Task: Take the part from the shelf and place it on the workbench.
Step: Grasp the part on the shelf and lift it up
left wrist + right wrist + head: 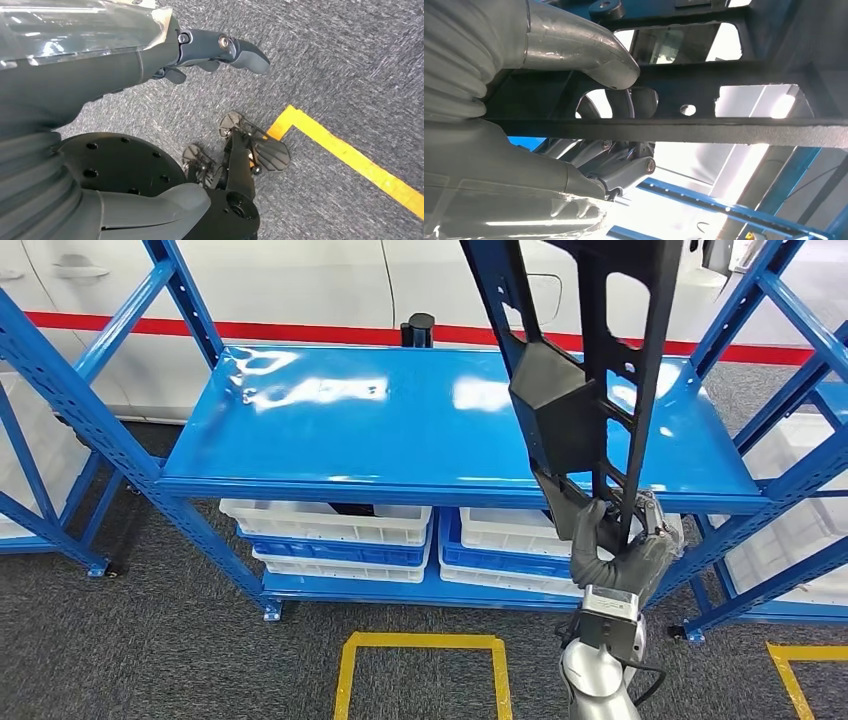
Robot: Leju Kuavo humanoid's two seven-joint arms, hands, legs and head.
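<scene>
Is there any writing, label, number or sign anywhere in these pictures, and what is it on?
No readable text in any view.
Black part held by the right hand: no label or number shows.
Blue shelf and white bins: no markings show.
Yellow floor lines are plain lines, with no words.
Red stripe behind the shelf: no lettering.

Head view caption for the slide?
Right hand holds the long black part upright above the blue shelf.
</scene>
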